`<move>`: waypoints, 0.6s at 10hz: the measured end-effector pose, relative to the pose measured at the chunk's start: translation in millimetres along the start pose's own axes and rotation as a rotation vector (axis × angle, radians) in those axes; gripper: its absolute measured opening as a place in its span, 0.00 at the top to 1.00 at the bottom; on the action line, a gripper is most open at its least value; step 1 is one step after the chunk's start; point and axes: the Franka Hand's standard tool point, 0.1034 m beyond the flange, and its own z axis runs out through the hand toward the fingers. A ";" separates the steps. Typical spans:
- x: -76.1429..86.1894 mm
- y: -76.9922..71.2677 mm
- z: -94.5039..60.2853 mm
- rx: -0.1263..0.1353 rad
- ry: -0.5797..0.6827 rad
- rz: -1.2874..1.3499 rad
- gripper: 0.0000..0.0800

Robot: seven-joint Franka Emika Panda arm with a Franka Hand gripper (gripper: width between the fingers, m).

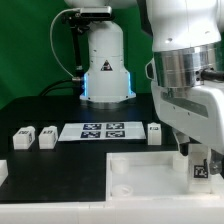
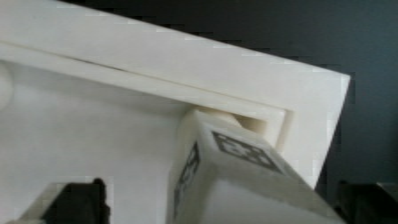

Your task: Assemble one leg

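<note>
My gripper (image 1: 197,157) is open around a leg (image 1: 201,170), a small white block with a black-and-white tag. The leg stands upright over the near corner, at the exterior view's right, of the large white panel (image 1: 140,178). In the wrist view the leg (image 2: 240,160) stands between my fingers (image 2: 71,206). Its far end is at the panel's corner socket (image 2: 254,117). I cannot tell whether it is seated in the socket. The panel (image 2: 107,130) lies flat on the table.
Two loose legs (image 1: 24,138) (image 1: 47,136) lie at the exterior view's left and one (image 1: 154,132) lies right of the marker board (image 1: 104,130). Another white piece (image 1: 3,172) shows at the left edge. The robot base (image 1: 105,70) stands behind.
</note>
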 end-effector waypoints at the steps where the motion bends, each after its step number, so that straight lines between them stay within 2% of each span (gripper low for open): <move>1: 0.2 0.1 0.0 0.000 0.001 -0.089 0.19; 3: 0.2 -0.1 -0.2 -0.002 0.003 -0.315 0.19; 4: -2.1 -3.2 -2.0 -0.025 0.029 -0.551 0.19; 6: -4.2 -1.9 1.6 -0.044 0.042 -0.877 0.19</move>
